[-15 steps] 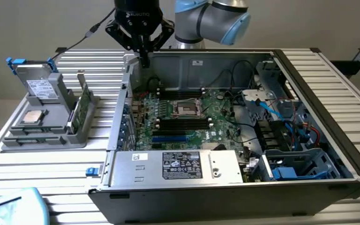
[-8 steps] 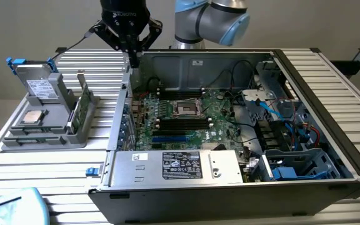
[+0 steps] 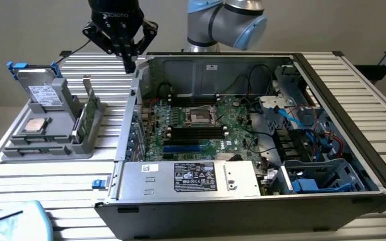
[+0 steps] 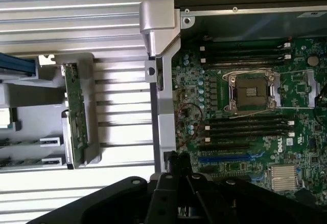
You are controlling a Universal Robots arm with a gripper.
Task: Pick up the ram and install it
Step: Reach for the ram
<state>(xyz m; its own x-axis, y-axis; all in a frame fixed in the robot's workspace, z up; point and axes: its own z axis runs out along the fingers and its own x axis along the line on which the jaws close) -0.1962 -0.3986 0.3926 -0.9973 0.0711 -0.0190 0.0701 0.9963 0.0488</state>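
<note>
Slatted table (image 3: 45, 175), beige wall (image 3: 327, 25) behind, bears ram (image 3: 88, 115).

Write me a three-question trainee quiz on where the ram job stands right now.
1. True or false: the gripper holds the ram.
2. In the gray holder, the ram: A lies flat; B stands on edge; C is missing.
3. Fill in: the gripper's jaws are ____ (open or shut).

Key: 1 false; 2 B; 3 shut.
</note>
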